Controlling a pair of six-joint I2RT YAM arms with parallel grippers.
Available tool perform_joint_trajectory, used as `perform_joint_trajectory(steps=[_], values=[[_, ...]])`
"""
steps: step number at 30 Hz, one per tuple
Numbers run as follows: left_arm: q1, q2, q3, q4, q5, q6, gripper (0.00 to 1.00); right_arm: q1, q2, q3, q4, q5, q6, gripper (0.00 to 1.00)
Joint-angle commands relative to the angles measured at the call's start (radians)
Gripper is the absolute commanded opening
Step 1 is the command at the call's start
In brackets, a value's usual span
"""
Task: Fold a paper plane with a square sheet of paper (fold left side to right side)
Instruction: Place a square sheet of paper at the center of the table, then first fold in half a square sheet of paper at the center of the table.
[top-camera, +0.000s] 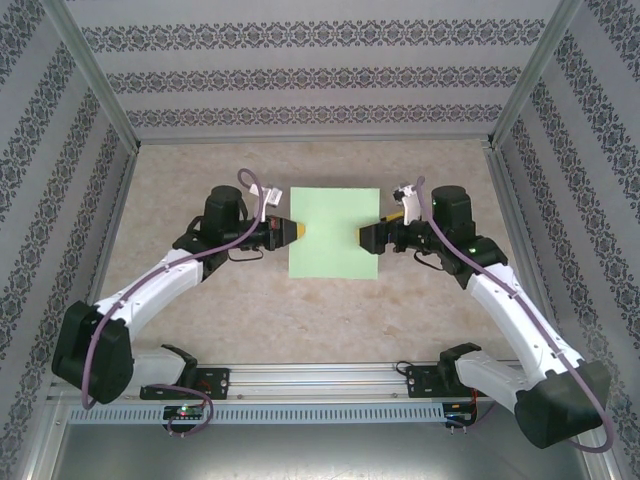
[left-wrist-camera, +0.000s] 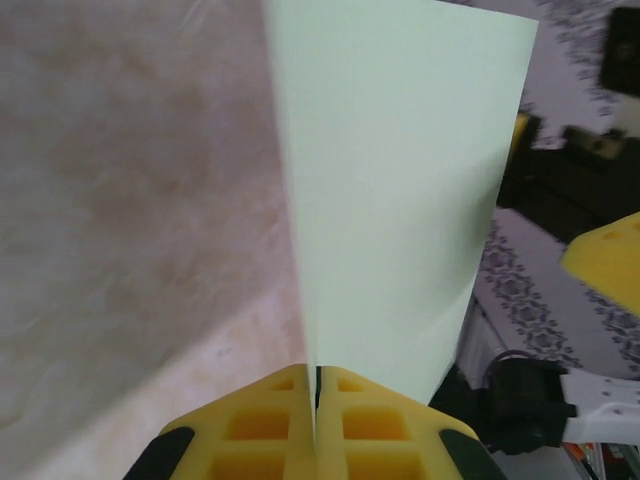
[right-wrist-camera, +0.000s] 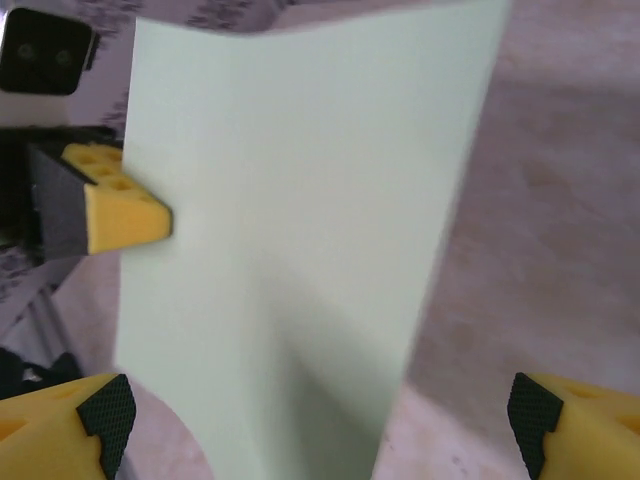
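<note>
The square sheet of paper (top-camera: 334, 232), pale mint green and unfolded, is held up over mid-table between both arms. My left gripper (top-camera: 297, 230) is shut on the middle of its left edge. In the left wrist view the yellow fingertips (left-wrist-camera: 300, 400) pinch that edge, and the sheet (left-wrist-camera: 400, 200) rises away from them. My right gripper (top-camera: 368, 236) is open at the sheet's right edge. In the right wrist view its fingers (right-wrist-camera: 60, 420) stand wide apart, with the sheet (right-wrist-camera: 300, 220) between them, untouched. The paper plane is not yet made.
The beige marbled table (top-camera: 200, 310) is enclosed by patterned walls (top-camera: 320, 80) with metal posts (top-camera: 95, 70) at the back corners. A metal rail (top-camera: 320, 385) carrying both arm bases runs along the near edge.
</note>
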Motion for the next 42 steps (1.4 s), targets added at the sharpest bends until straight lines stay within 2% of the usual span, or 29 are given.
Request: perform_joint_trajectory(steps=[1, 4, 7, 10, 13, 20, 24, 35, 37, 42], values=[[-0.008, 0.061, -0.051, -0.091, -0.096, -0.026, 0.02, -0.016, 0.006, -0.051, 0.018, 0.109, 0.047, 0.98], [-0.009, 0.131, -0.062, -0.141, -0.193, -0.022, 0.01, -0.014, 0.034, -0.099, 0.082, 0.096, 0.100, 0.98], [-0.009, 0.213, -0.054, -0.162, -0.226, -0.011, 0.00, -0.010, 0.067, -0.153, 0.171, 0.087, 0.158, 0.98], [-0.009, 0.265, -0.024, -0.204, -0.261, 0.004, 0.00, 0.012, 0.118, -0.186, 0.242, 0.076, 0.205, 0.89], [-0.009, 0.284, 0.018, -0.265, -0.304, 0.032, 0.00, 0.053, 0.181, -0.189, 0.278, 0.081, 0.222, 0.75], [-0.009, 0.288, 0.074, -0.337, -0.331, 0.063, 0.00, 0.137, 0.397, -0.150, 0.377, 0.099, 0.304, 0.25], [-0.009, 0.310, 0.104, -0.351, -0.327, 0.070, 0.01, 0.161, 0.515, -0.103, 0.369, 0.116, 0.324, 0.00], [-0.009, 0.363, 0.193, -0.407, -0.328, 0.097, 0.05, 0.186, 0.704, -0.027, 0.320, 0.131, 0.321, 0.00], [-0.009, 0.363, 0.199, -0.403, -0.316, 0.089, 0.10, 0.191, 0.725, -0.021, 0.309, 0.137, 0.319, 0.00], [-0.009, 0.359, 0.196, -0.349, -0.231, 0.031, 0.31, 0.201, 0.752, -0.012, 0.259, 0.176, 0.303, 0.00]])
